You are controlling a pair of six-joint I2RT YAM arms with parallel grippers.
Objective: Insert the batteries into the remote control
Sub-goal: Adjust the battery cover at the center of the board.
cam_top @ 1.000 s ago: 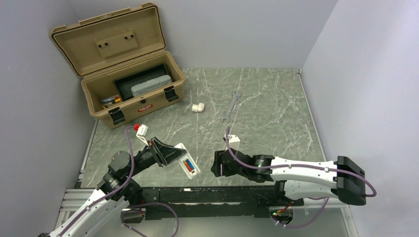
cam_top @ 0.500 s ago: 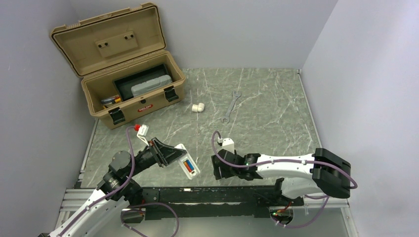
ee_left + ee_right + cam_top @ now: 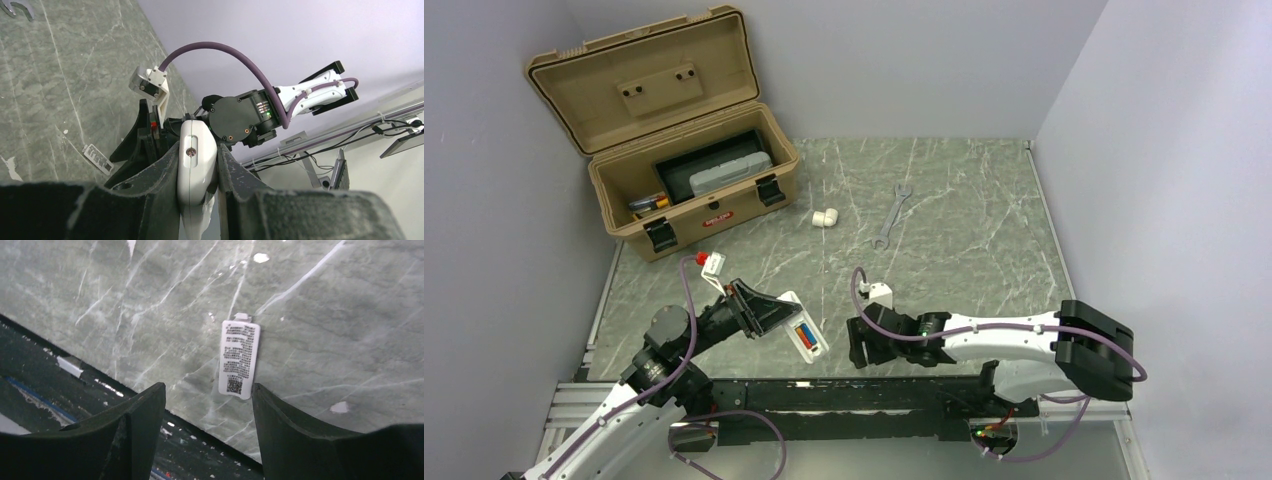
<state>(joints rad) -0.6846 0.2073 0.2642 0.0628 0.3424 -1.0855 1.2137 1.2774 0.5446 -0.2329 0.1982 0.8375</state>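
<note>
The remote control [image 3: 804, 326] is a slim white bar clamped in the left fingers [image 3: 764, 312]. About half of its length sticks out past their tips, tilted above the surface [image 3: 964, 220]. From overhead, its back faces up and shows a recess just beyond the fingertips, filled with the orange-red and blue of the batteries [image 3: 805, 334]. Two cells lie in it side by side. The left wrist view shows none of that. There the remote control [image 3: 196, 165] appears only as a narrow rounded white end with a small screw, pressed on both sides by the dark pads of the left fingers [image 3: 167, 167], so the grasp is plain. Beyond it in that view is the black wrist of the other arm. The right fingers [image 3: 859, 345] are low over the surface, just to the side of the remote's free end but apart from it. The right wrist view shows the right fingers [image 3: 142, 415] spread and holding nothing. Between them and a little ahead of their tips, a small white cover plate [image 3: 239, 359] with printed text and a square code lies flat on the grey veined surface [image 3: 325, 315], touching neither finger. The overhead view does not show this plate.
</note>
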